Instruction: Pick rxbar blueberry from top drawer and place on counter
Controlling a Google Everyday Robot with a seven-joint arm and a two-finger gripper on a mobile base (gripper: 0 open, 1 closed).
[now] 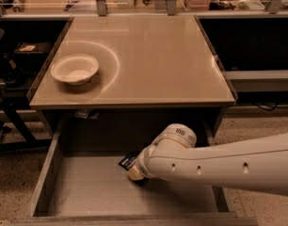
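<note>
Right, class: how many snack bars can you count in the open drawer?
1: a dark-wrapped snack bar near the back of the top drawer, partly under the gripper. The arm could hide others.

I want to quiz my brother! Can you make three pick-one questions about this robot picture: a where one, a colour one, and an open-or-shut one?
1. Where is the robot's hand? A) on the floor B) inside the top drawer C) on a shelf
2. What colour is the bowl on the counter? A) white B) red C) green
3. The top drawer is: A) shut B) pulled open C) missing
Answers: 1 B, the hand sits low in the drawer, by the dark snack bar. 2 A, the bowl looks white. 3 B, its grey bottom shows.
</note>
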